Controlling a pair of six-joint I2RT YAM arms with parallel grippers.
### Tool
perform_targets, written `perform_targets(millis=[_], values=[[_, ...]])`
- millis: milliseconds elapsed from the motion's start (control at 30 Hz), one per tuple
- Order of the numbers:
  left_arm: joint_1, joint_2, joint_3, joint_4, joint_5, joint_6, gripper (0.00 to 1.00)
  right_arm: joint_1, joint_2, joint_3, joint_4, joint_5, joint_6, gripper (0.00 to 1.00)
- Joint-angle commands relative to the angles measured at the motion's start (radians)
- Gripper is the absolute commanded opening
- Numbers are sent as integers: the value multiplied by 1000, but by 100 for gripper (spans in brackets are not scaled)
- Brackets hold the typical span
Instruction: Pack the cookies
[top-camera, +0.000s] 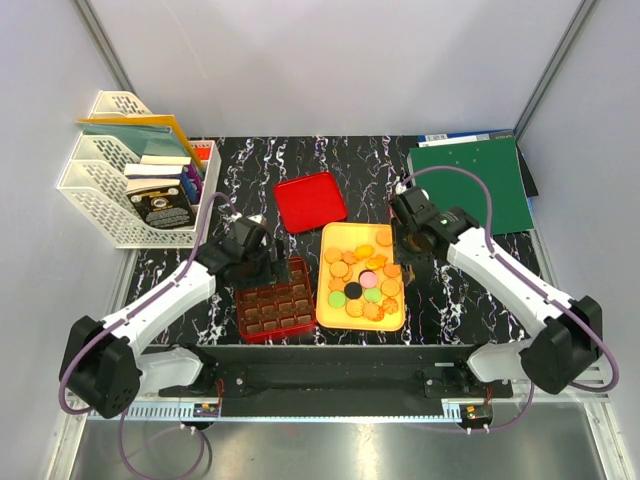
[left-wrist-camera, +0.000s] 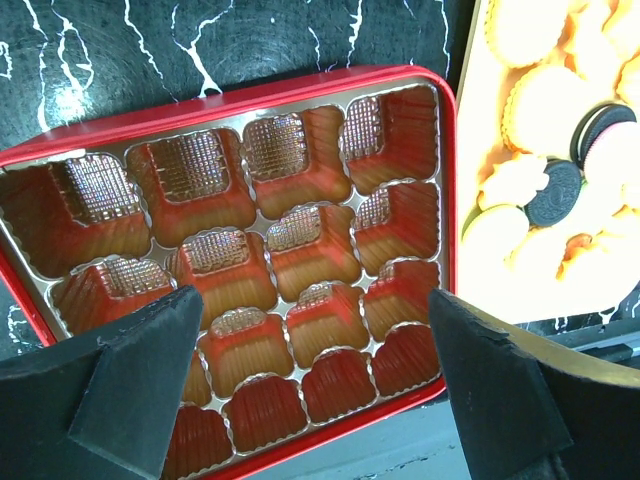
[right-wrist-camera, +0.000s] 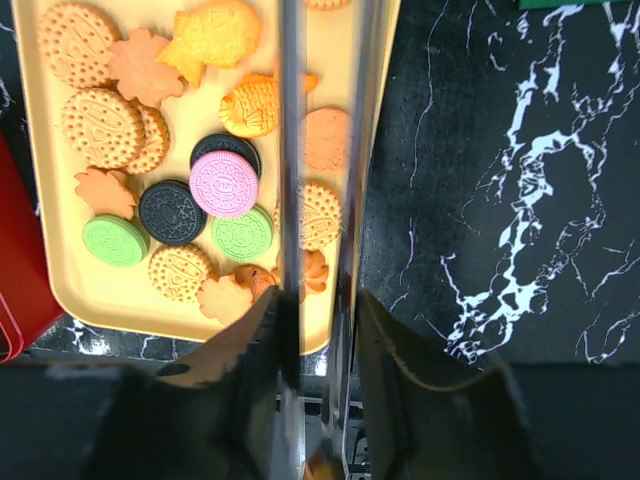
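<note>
The cookies lie on the yellow tray. Our right gripper pinches metal tongs over the tray's right edge (tips out of view), so we should squeeze gently on one biscuit. Our left gripper, fingers spread, hovers over the red grid box just left of the tray.
</note>
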Motion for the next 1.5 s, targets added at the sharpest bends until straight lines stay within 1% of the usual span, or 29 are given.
perform_targets(millis=[0,67,333,433,600,767,1067,1167,1267,1300,1400,1467], values=[[-3,-30,13,7,-45,-20,99,10,-85,2,23,45,-13,41],[-3,-30,16,2,-50,-25,99,10,-99,1,23,45,-17,44],[-5,-42,30,-12,-66,-43,99,10,-153,-25,23,27,-23,41],[-5,-51,30,-19,-76,-49,99,11,-157,-27,15,-17,-34,44],[-5,-78,25,-36,-99,-55,99,31,-176,-33,9,-47,-45,47],[-7,-113,24,-73,-134,-49,99,89,-169,-16,-29,-50,-49,52],[-5,-145,25,-114,-162,-42,99,166,-142,-38,-40,-28,-23,53],[-5,-145,27,-120,-162,-42,99,174,-133,-44,-34,-12,-16,53],[-5,-148,28,-122,-165,-43,99,177,-140,-44,-32,45,-4,52],[-5,-148,25,-124,-163,-43,99,177,-145,-42,-31,106,3,51],[-7,-148,27,-125,-166,-43,99,177,-142,-22,-41,208,15,50],[-5,-145,28,-124,-168,-43,99,177,-111,2,-58,243,13,50]])
